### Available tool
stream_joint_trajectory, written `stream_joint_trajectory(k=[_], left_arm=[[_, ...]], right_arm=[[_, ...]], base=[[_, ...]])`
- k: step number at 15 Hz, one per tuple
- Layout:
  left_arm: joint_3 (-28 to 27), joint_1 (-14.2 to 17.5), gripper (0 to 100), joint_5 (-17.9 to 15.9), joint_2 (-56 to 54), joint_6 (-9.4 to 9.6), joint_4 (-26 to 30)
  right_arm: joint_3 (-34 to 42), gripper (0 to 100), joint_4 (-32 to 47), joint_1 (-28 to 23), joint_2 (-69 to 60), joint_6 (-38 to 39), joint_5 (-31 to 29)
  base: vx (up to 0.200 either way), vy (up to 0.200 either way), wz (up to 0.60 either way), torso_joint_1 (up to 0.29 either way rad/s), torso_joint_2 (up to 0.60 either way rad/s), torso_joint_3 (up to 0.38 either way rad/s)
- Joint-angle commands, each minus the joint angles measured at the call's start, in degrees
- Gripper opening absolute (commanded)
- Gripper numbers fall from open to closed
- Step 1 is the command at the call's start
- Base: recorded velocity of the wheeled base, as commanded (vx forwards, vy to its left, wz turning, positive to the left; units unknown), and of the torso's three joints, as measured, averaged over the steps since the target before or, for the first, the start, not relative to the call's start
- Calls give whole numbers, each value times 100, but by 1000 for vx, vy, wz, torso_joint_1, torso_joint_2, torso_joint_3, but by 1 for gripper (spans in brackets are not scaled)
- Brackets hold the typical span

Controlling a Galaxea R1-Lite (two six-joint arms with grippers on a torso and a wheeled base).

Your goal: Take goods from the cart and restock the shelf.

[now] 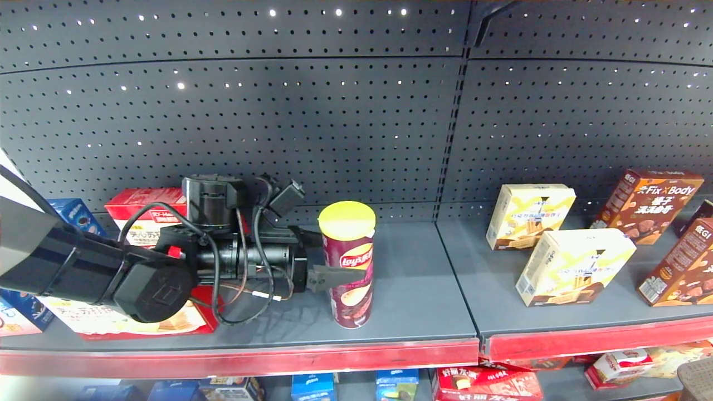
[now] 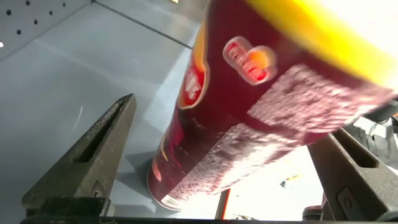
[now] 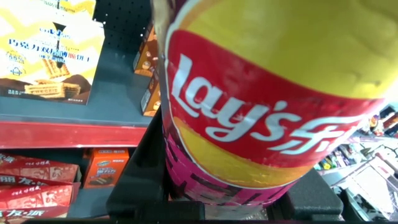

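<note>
A maroon chips can [image 1: 352, 303] with a yellow lid stands upright on the grey shelf [image 1: 423, 289], near its front edge. My left gripper [image 1: 348, 268] comes in from the left at mid-height of the can, with one finger [image 1: 334, 276] across the can's front. In the left wrist view the same can [image 2: 211, 124] stands between the fingers [image 2: 93, 155] of the left gripper [image 2: 230, 118], which is open, with a gap on one side. A second chips can [image 3: 261, 112], seen very close, is held in my right gripper [image 3: 217, 202].
Red and white boxes [image 1: 145, 211] lie behind and under the left arm, with blue boxes [image 1: 75, 214] further left. Yellow boxes [image 1: 574, 267] and brown boxes [image 1: 646, 206] fill the right shelf bay. Bare shelf lies between the can and the yellow boxes. The shelf's front edge is red [image 1: 278, 356].
</note>
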Motion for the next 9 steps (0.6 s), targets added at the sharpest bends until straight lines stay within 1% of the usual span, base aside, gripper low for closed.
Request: stream_joint_trajectory(k=[1,6,9], left_arm=[[38,-1,100,5,-81,-1,-5],[293,25,100,5,-433,-10,-5],[302,34,100,5,-617,-18,-5]], right_arm=[[-45,0,-1,7,11,-1,-1],[-89,0,8,-2,11,-1,-1],[-53,0,8,-2,-6,-1,-1]], base=[[0,0,0,0,0,0],[0,0,0,0,0,0],[0,0,0,0,0,0]])
